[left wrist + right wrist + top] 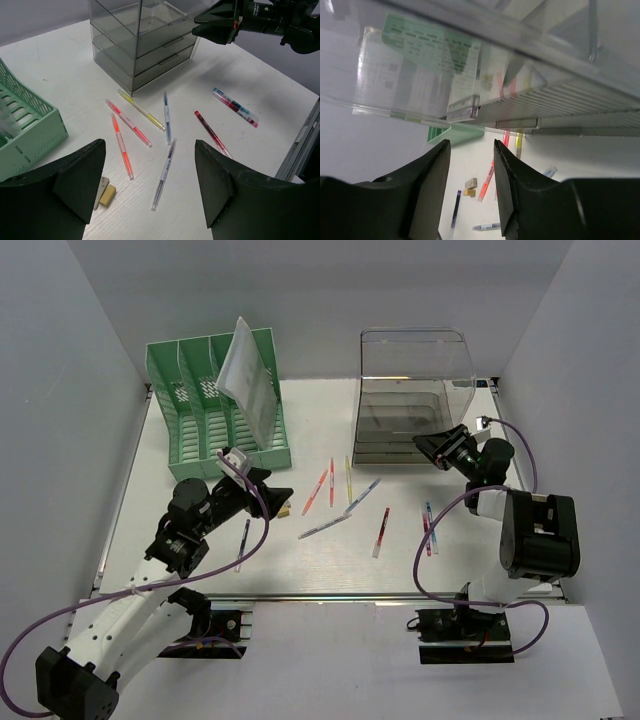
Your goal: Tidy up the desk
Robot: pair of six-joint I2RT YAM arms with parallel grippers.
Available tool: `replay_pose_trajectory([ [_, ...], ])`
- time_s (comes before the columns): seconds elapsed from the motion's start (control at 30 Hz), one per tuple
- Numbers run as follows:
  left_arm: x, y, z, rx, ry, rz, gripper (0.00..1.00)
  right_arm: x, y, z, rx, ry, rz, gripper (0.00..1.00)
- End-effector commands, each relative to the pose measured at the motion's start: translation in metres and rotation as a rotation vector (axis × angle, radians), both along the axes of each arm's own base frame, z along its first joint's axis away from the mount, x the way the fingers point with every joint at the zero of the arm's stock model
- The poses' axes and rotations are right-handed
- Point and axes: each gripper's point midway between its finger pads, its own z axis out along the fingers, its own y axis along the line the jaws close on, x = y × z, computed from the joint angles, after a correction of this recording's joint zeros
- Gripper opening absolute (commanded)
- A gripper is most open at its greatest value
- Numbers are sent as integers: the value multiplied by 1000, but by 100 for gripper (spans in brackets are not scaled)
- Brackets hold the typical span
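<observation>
White left arm (125, 620), black pincer (150, 145), purple cable (267, 523).

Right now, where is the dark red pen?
Top view: the dark red pen lies right of centre on the desk, between the blue pen and two striped pens.

Bright, even light from above washes the white desk (300, 565), strongest along its far edge; shadows are soft. The clear drawer box (415, 390) carries glare and looks blurred in the right wrist view.
</observation>
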Motion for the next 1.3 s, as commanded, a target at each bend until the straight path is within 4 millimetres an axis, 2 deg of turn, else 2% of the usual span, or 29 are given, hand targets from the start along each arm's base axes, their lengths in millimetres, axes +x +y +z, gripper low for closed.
replay_pose_trajectory([
  [0.0,0,0,-2,11,-7,1,82,16,-4,30,24,-120,-26,46],
  [0.43,1,0,-4,17,-5,1,82,33,-7,31,50,-139,-41,43],
  [0.77,1,0,-5,18,-4,-1,82,35,-8,30,68,-153,-54,36],
  [0.97,1,0,-6,18,-4,-2,82,35,-6,33,91,-168,-45,22],
  [1.27,0,-1,-7,16,-4,-10,82,29,-7,33,99,-171,-49,10],
])
